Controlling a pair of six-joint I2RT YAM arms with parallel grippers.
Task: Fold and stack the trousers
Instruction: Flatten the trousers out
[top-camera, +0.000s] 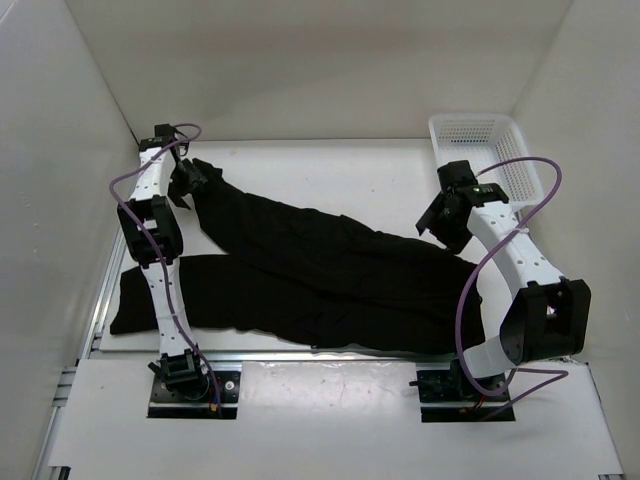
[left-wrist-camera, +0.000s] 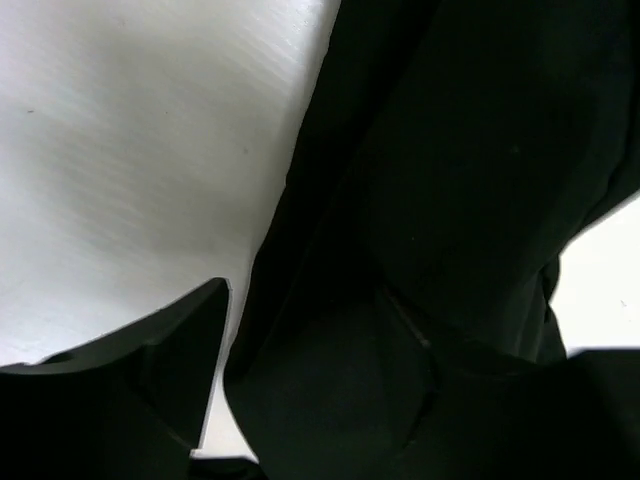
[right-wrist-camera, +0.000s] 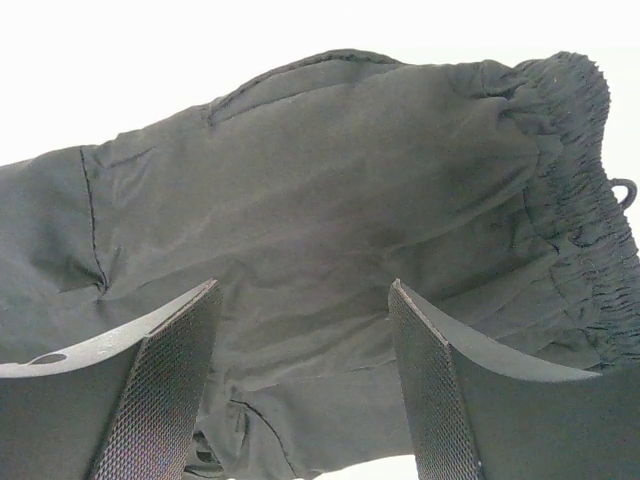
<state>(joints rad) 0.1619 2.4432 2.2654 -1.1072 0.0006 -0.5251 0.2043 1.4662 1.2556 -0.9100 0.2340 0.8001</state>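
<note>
- While the trousers (top-camera: 330, 275) lie spread out with no fold yet made, the step in hand is judged to be the first taking-hold, before one leg is laid on the other.
- Between the fingers of the left gripper (top-camera: 195, 182), which are held apart, the leg end (left-wrist-camera: 330, 400) is seen. A strip of bare table (left-wrist-camera: 120, 150) shows between the left-hand finger (left-wrist-camera: 150, 390) and the cloth, so nothing is clamped there.
- Between the fingers of the right gripper (right-wrist-camera: 303, 290), also held wide apart, nothing is gripped. The hip part of the trousers is seen just past the fingertips. The tips do not touch the cloth.
- To the right of the right-hand finger of that gripper, the gathered waistband (right-wrist-camera: 580, 190) is seen, running away from the tips.
- From the right gripper's fingers the long axis is traced across to the left gripper's fingers, with the waist at the former and the leg ends pointed towards the latter.
- The legs are splayed apart. One ends between the left gripper's fingers, and the second leg (top-camera: 150, 295) ends further left, past them, on the near side.
- For the next move, it is judged that the left gripper's fingers must be closed on the leg end and the cloth carried over onto the second leg. The waist should be pinned or pinched by the right gripper so that the soft cloth is not dragged.
- Farthest off, beyond the right gripper's fingers, a white basket (top-camera: 480, 135) is seen, apart from the trousers.
</note>
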